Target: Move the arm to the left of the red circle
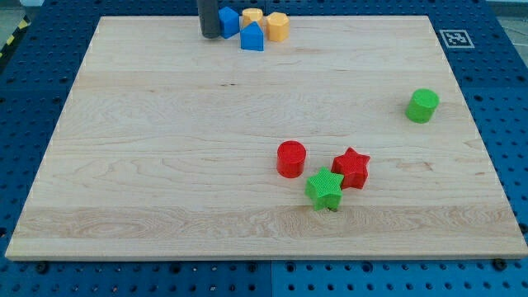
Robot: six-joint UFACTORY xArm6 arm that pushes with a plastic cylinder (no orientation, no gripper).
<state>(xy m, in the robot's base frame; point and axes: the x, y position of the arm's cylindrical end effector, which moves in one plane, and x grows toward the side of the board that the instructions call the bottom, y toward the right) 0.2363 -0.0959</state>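
The red circle (291, 158), a short red cylinder, stands on the wooden board (165, 165) right of the middle, toward the view's bottom. My tip (209, 35) is the lower end of the dark rod at the view's top edge, left of centre. It is far above and to the left of the red circle. It stands just left of a blue block (228, 21).
A red star (351, 167) and a green star (324, 189) sit close to the red circle's right and lower right. A green cylinder (422, 106) is at the right. A blue pentagon-like block (252, 37), a yellow block (252, 16) and an orange hexagon (277, 26) cluster at the top.
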